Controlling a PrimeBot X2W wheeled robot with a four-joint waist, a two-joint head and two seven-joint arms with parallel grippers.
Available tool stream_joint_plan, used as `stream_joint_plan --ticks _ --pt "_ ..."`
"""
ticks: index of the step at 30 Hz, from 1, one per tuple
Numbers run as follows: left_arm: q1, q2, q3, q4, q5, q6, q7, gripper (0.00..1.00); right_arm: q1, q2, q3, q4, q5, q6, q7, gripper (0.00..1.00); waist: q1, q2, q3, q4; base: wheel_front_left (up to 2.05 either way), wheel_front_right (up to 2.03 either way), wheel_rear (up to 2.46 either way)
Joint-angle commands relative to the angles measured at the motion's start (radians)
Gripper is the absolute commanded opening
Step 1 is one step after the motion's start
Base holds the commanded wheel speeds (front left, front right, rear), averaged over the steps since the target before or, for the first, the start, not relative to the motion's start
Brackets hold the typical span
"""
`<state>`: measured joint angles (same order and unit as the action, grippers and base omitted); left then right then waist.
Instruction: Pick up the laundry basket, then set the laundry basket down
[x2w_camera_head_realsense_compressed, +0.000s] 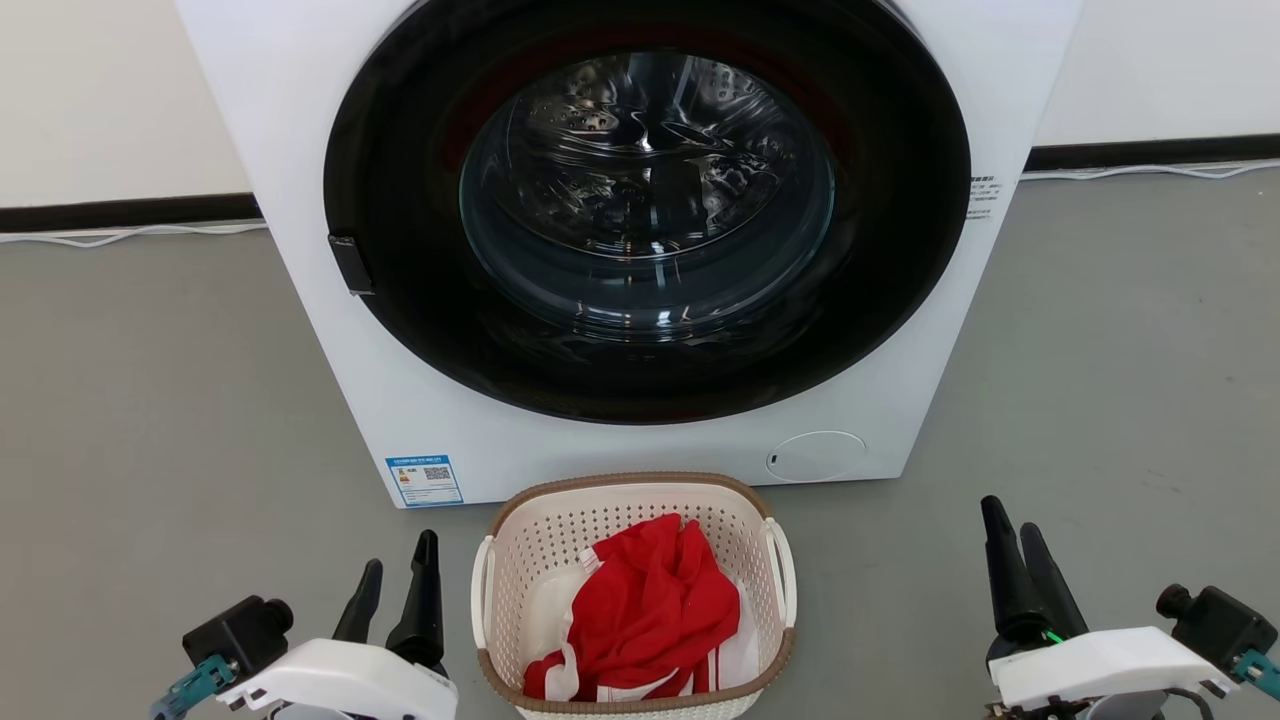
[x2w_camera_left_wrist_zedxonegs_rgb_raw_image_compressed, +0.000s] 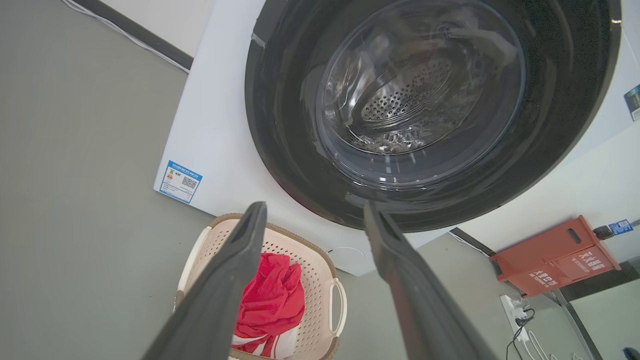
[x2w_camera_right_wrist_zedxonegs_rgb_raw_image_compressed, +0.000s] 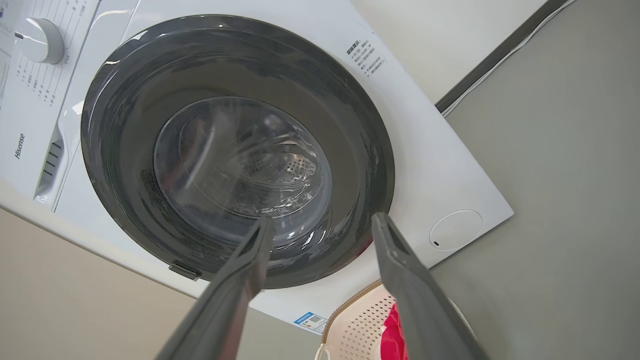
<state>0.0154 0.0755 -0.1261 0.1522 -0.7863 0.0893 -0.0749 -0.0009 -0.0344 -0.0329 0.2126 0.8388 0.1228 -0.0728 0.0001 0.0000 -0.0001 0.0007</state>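
Grey floor (x2w_camera_head_realsense_compressed: 130, 400), meeting a pale wall at a dark skirting strip.

White front-loading washer (x2w_camera_head_realsense_compressed: 300, 120), upright on that floor, back to the wall. Round dark door (x2w_camera_head_realsense_compressed: 400, 330) shut, with the steel drum visible through the glass.

Orange-red box (x2w_camera_left_wrist_zedxonegs_rgb_raw_image_compressed: 555, 255) in the left wrist view, low against the wall, well apart from the washer.

Laundry basket (x2w_camera_head_realsense_compressed: 540, 545): cream, perforated, brown rim, one white handle on each side. Resting on the floor directly in front of the washer, centred below the door, between the two grippers and touching neither. Touching or just clear of the washer front: cannot be told from these angles.

Red garment (x2w_camera_head_realsense_compressed: 650, 610) with white trim, crumpled inside the basket.

Left gripper (x2w_camera_head_realsense_compressed: 400, 552): near the basket's left handle but clear of it, fingers spread wide, nothing between them. Right gripper (x2w_camera_head_realsense_compressed: 1010, 515): well apart from the basket's right handle, fingers likewise spread wide as seen in the right wrist view, empty.

Round service hatch (x2w_camera_head_realsense_compressed: 817, 456) low on the washer front, right of centre. Blue label (x2w_camera_head_realsense_compressed: 424, 480) at the lower left corner of the same panel.
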Motion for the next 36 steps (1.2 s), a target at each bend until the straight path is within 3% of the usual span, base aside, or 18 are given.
stream_joint_plan --ticks 1,36 --pt "-0.017 0.015 0.007 -0.040 0.044 0.014 -0.016 1.00 -0.020 -0.011 0.016 -0.034 -0.042 0.004 -0.018 1.00 -0.0001 0.0000 -0.001 0.000 0.00 0.00 0.00" --pt "0.025 0.058 -0.066 -0.129 0.450 0.138 -0.115 1.00 -0.003 -0.014 0.046 -0.080 -0.446 0.006 -0.117 1.00 0.0000 0.0000 -0.010 0.001 0.00 0.00 0.00"
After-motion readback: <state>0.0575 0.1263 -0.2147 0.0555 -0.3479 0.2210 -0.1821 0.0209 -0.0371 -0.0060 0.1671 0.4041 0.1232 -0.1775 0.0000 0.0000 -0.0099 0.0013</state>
